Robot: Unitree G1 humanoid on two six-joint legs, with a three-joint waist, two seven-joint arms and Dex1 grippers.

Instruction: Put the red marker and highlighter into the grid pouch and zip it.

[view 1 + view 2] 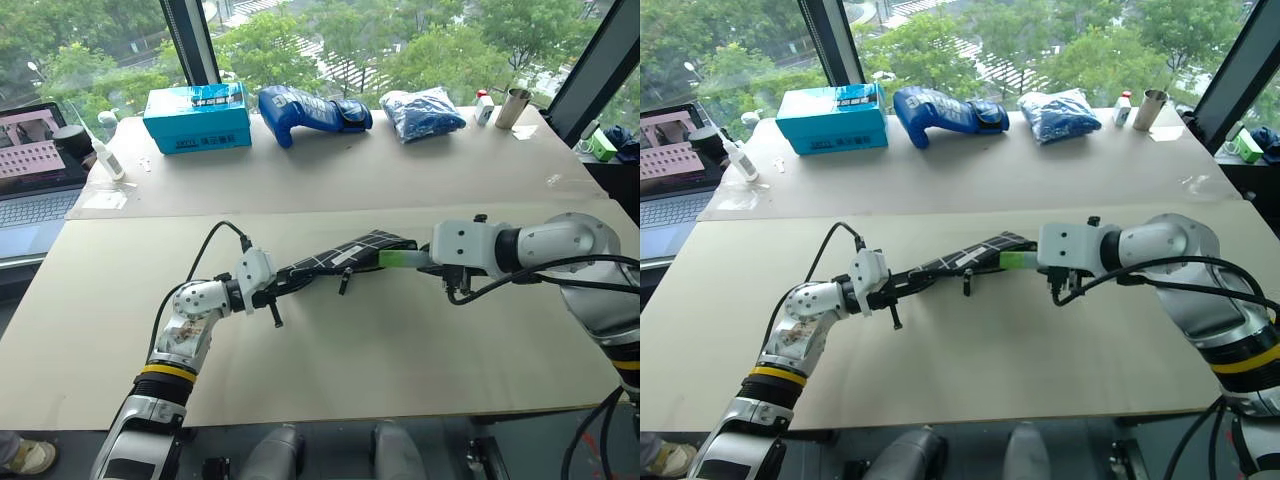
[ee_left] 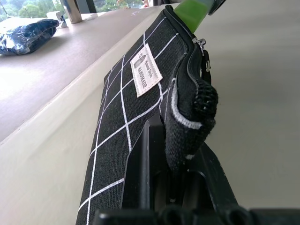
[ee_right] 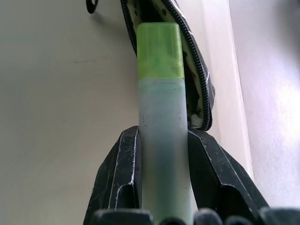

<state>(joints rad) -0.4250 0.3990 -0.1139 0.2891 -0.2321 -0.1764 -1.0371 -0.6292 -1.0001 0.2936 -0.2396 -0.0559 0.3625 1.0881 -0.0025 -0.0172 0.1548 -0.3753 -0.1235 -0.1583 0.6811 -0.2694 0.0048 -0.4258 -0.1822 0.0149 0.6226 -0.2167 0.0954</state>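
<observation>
right gripper [image 3: 161, 187] grasps the highlighter [image 3: 161, 117], cap at the grid pouch [image 2: 126, 117] mouth, left gripper [image 2: 173, 173] clamping the pouch.

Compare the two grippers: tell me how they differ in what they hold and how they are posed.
The left gripper is shut on an end of the grid pouch, holding it above the table; the right gripper is shut on the highlighter. The left gripper lies about level; the right gripper tilts downward, aiming the lime cap at the pouch's open mouth. Both have black fingers and face each other.
</observation>
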